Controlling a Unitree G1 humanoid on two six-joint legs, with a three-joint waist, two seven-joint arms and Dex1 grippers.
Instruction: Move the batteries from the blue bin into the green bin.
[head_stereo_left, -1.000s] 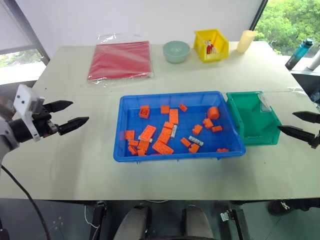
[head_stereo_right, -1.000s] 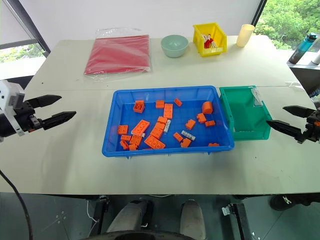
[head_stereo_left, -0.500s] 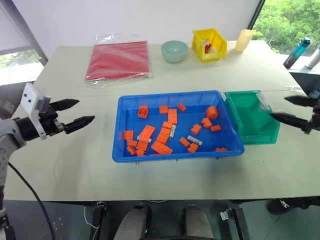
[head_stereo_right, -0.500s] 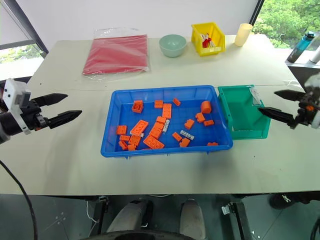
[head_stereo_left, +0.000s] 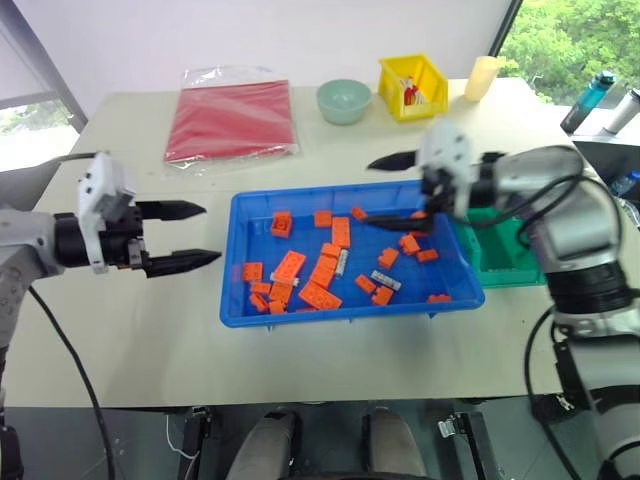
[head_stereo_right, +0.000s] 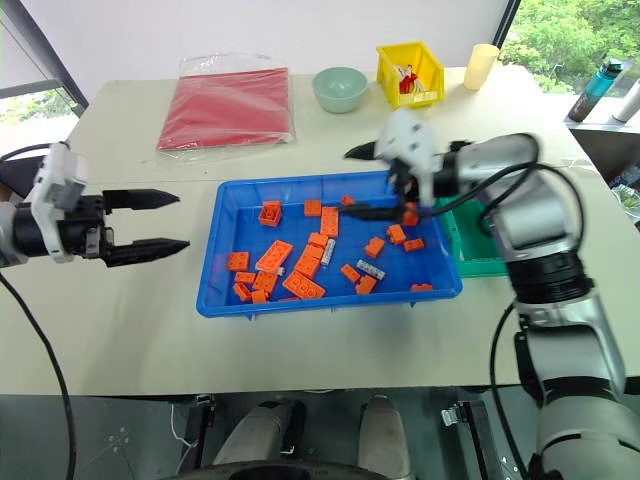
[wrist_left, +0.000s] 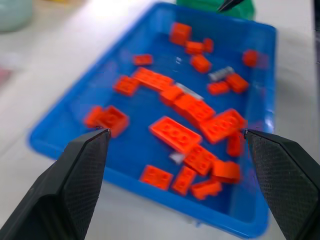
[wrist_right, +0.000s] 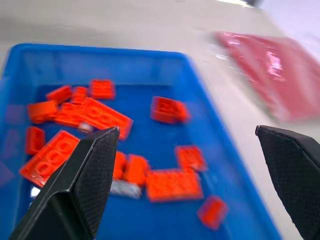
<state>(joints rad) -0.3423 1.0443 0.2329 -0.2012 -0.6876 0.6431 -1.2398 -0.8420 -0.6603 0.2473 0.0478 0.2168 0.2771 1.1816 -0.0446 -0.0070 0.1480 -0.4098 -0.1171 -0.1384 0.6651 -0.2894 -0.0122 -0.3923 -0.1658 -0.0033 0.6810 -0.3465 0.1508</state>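
The blue bin (head_stereo_left: 232, 272) lies mid-table, full of orange bricks (head_stereo_left: 325, 296). Among them are small silver batteries: one (head_stereo_left: 390, 282) right of centre and one (head_stereo_left: 345, 262) near the middle, also seen as a battery (wrist_left: 221, 73) in the left wrist view and a battery (wrist_right: 125, 189) in the right wrist view. The green bin (head_stereo_left: 500, 262) touches the blue bin's right end, partly hidden behind my right arm. My right gripper (head_stereo_left: 362, 190) hangs open over the blue bin's back right part, pointing left. My left gripper (head_stereo_left: 211, 233) is open just left of the blue bin, holding nothing.
At the back of the table are a red pouch (head_stereo_left: 230, 118), a pale green bowl (head_stereo_left: 345, 100), a small yellow bin (head_stereo_left: 412, 87) and a cream cup (head_stereo_left: 483, 78). A teal bottle (head_stereo_left: 587, 98) stands off the table's right side.
My right arm has swung left from beside the green bin to above the blue bin. The left gripper has shifted slightly right toward the bin. Both stay open.
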